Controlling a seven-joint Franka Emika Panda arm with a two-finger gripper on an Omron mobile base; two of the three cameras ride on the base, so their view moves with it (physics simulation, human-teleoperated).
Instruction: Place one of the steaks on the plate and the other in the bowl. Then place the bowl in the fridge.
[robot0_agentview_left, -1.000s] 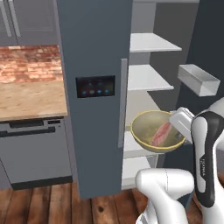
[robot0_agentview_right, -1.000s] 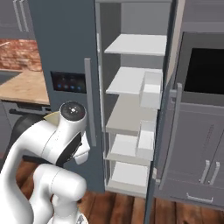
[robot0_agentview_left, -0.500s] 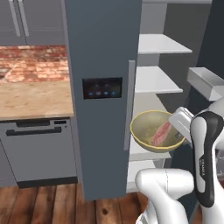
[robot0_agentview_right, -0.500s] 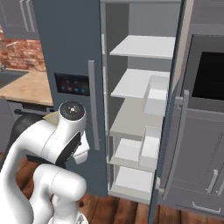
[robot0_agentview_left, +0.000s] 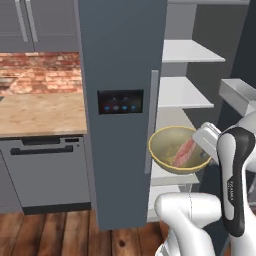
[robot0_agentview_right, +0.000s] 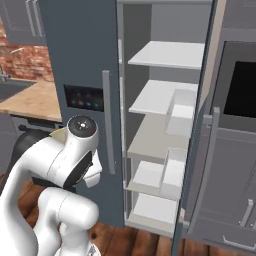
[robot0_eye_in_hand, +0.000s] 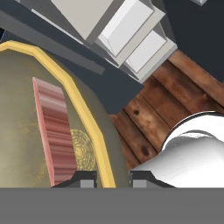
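My gripper (robot0_agentview_left: 202, 151) is shut on the right rim of the olive-tan bowl (robot0_agentview_left: 165, 150), which hangs level in front of the fridge (robot0_agentview_left: 120, 65). One pinkish-red steak (robot0_agentview_left: 184, 152) lies inside the bowl. In the hand view my gripper (robot0_eye_in_hand: 113, 178) straddles the yellow rim of the bowl (robot0_eye_in_hand: 89, 122), one fingertip inside and one outside, with the steak (robot0_eye_in_hand: 54, 131) lying to the left. The fridge's left door (robot0_agentview_right: 82, 55) is shut and its right door (robot0_agentview_right: 200, 150) stands open, showing white shelves (robot0_agentview_right: 167, 54). The plate is out of view.
A grey dishwasher (robot0_agentview_left: 45, 170) sits under a wooden counter (robot0_agentview_left: 35, 112) left of the fridge. Door bins (robot0_agentview_right: 182, 112) hang on the open door, one of them (robot0_agentview_left: 239, 95) close above my arm. A dark oven (robot0_agentview_right: 240, 90) stands at the right. Wood floor lies below.
The whole picture has shifted, so the base has driven; the fridge now stands closer and more central. The bowl with the steak has stayed in my grip at the same place relative to the arm.
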